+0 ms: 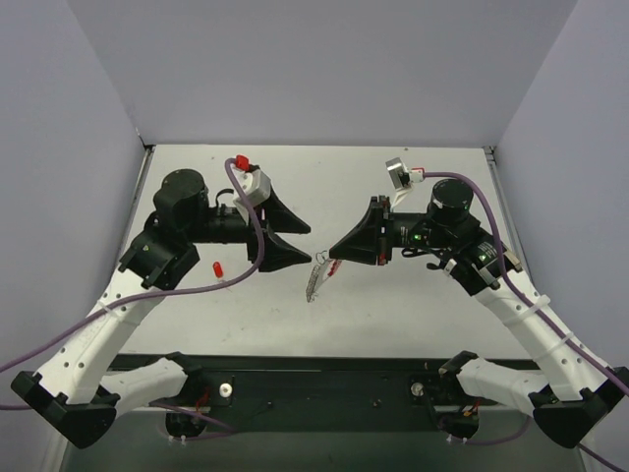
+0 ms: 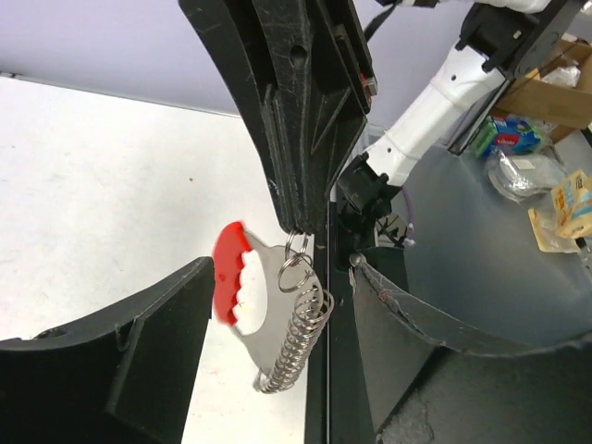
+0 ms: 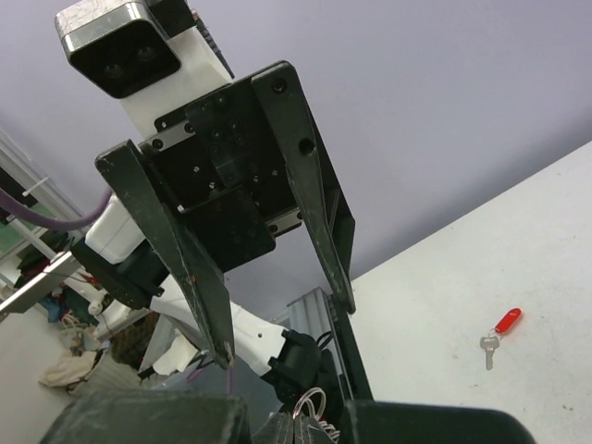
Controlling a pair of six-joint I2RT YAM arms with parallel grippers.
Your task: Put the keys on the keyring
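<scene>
Keyring [image 2: 268, 314]: red curved piece joined to a flat silver plate, with a small split ring at its top and a coiled silver chain [image 2: 301, 347] hanging beside it. It hangs in the air above the middle of the table [image 1: 393, 305], clear of the surface. No writing can be made out on it.

Right gripper [image 1: 334, 252]: fingers pressed together, pinching the small split ring at the top of the keyring so that the rest dangles below the tips.

Left gripper [image 1: 308, 246]: fingers spread wide, holding nothing. It faces the right gripper, tips near it. In the left wrist view the keyring hangs between the two spread fingers, touching neither.

Key [image 3: 498, 333]: one small silver key with a red head, lying flat on the table, well apart from both grippers, beneath the left arm in the top view.

Cable [image 1: 257, 231]: purple, looped along the left arm; another like it runs along the right arm.

Walls [image 1: 324, 69]: plain lavender, on three sides of the table.

Clutter [image 2: 513, 134]: coloured packets and a cardboard box beyond the table edge, seen by the left wrist camera. Their printing is too small to read.
</scene>
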